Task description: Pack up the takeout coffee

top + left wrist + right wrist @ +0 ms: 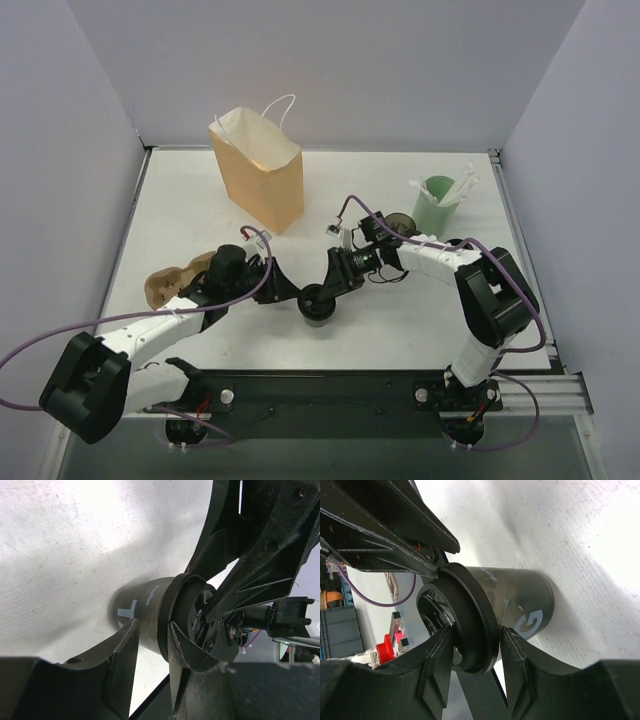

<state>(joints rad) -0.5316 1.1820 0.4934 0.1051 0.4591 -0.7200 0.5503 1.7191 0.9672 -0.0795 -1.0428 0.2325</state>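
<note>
The right gripper (475, 655) was clamped across the top rim of the takeout coffee (525, 600). The left gripper (152, 647) straddled the same cup, though whether it gripped could not be told. The cup sat on the table (420, 330) at lower centre of the overhead view, well apart from the paper bag (262, 180) at upper left, so lifting and bagging seemingly remained.

A lab test booth: bare walls (330, 60) boxing a white table (400, 320).
</note>
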